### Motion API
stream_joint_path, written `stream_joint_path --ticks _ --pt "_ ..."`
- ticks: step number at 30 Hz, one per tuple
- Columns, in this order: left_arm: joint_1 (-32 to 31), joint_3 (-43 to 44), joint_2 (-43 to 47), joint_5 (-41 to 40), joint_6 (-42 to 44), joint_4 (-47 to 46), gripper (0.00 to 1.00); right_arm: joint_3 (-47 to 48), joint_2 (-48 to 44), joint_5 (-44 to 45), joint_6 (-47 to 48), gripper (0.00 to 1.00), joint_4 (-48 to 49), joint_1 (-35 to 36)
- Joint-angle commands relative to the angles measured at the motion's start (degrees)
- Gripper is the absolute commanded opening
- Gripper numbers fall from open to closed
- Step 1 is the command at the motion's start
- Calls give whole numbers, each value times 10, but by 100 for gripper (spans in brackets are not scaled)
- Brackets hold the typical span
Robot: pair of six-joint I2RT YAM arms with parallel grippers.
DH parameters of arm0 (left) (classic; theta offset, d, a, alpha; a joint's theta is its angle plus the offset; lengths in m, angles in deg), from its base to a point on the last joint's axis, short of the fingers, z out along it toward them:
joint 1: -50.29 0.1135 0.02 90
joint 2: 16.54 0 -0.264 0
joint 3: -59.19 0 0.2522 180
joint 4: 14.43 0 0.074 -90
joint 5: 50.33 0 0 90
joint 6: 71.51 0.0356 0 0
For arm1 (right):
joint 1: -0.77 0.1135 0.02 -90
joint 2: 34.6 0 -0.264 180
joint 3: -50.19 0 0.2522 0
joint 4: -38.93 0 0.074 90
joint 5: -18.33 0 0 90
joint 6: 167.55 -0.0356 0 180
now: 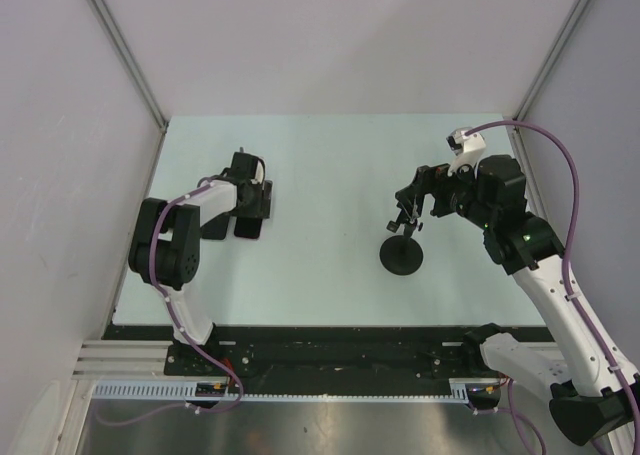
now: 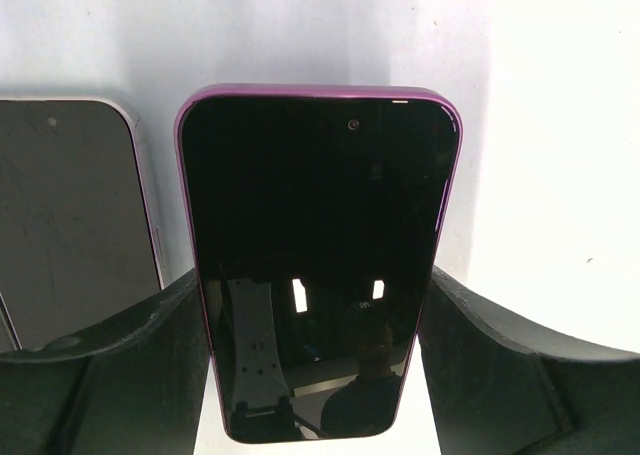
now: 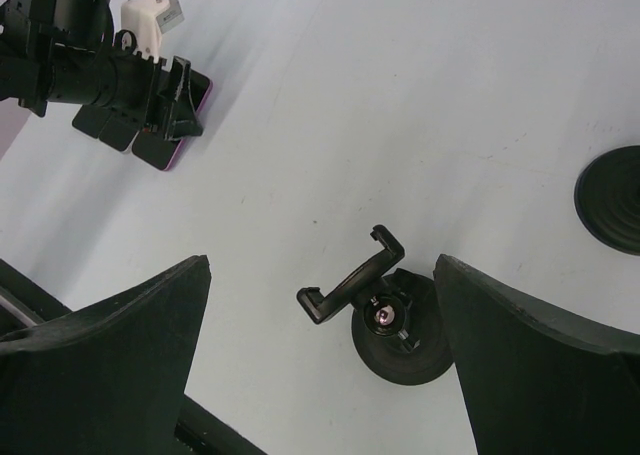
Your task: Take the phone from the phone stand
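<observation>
The purple phone (image 2: 318,225), its dark screen facing up, lies lengthwise between my left gripper's (image 2: 315,285) fingers (image 2: 150,345), which press on its two long edges. It is down at the table on the left (image 1: 262,203); I cannot tell if it rests there. The black phone stand (image 1: 403,255) is in the middle right, its clamp (image 3: 350,283) empty and its round base (image 3: 402,345) on the table. My right gripper (image 1: 410,207) hovers over the stand, open and empty (image 3: 322,265).
A second phone (image 2: 70,215) with a pale rim lies flat just left of the purple one. Dark flat items (image 1: 215,225) lie beside the left gripper. A black round disc (image 3: 612,200) shows at the right edge of the right wrist view. Walls enclose the pale table (image 1: 330,165).
</observation>
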Motion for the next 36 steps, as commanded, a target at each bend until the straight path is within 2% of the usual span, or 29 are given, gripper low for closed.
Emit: stream_joint_path --ticks 1,7,24,36 --pt "6 6 6 0 -7 3 50 2 -3 -13 5 100 6 -5" --pt "6 0 15 -12 -1 8 61 2 0 -13 5 100 5 -4" --pt "6 -4 13 -19 2 17 81 2 0 -4 8 100 0 -10" --pt "6 -4 17 -45 4 22 81 2 1 -4 9 100 1 -12"
